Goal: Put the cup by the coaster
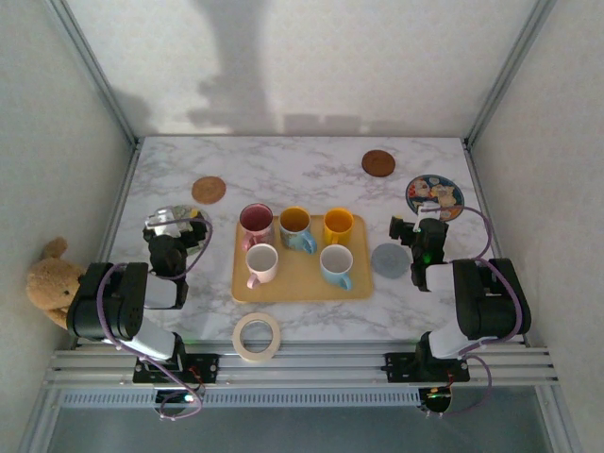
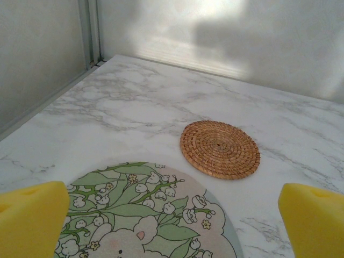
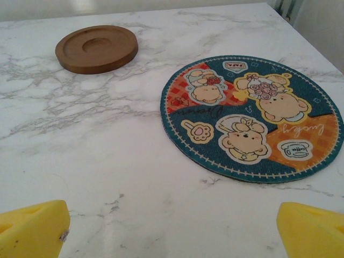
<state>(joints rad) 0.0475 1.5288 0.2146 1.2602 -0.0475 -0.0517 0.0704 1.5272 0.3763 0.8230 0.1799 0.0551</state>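
No cup has been taken up yet. All five are stood on the tray (image 1: 300, 286) at the middle of the table (image 1: 311, 170), toward its near edge. A maroon cup (image 1: 256, 220), a grey-blue cup (image 1: 295, 226) and a yellow cup (image 1: 338, 225) are set in the far row. A pink-handled cup (image 1: 261, 262) and a light blue cup (image 1: 335, 262) are set in the near row. They are grouped there as a supply, so one must be lifted out and carried to a coaster.

The left gripper (image 2: 173, 223) is held low over a floral coaster (image 2: 134, 215) near the left edge. Its fingers (image 2: 32, 215) are spread wide with nothing between them. A woven coaster (image 2: 220, 149) is seen just beyond. The right gripper (image 3: 172, 228) is held near the right edge, its fingers (image 3: 32, 226) likewise spread and empty. It is faced toward a picture coaster (image 3: 252, 115) and a wooden coaster (image 3: 97, 48), which lies toward the far edge. A grey coaster (image 1: 390, 260) is laid just beside the tray's right side.

Each arm appears to be parked beside the tray so that the cups are left unobstructed and either side can be served. Which cup and which coaster are meant cannot be told; the light blue cup and grey coaster are judged the shortest pairing.
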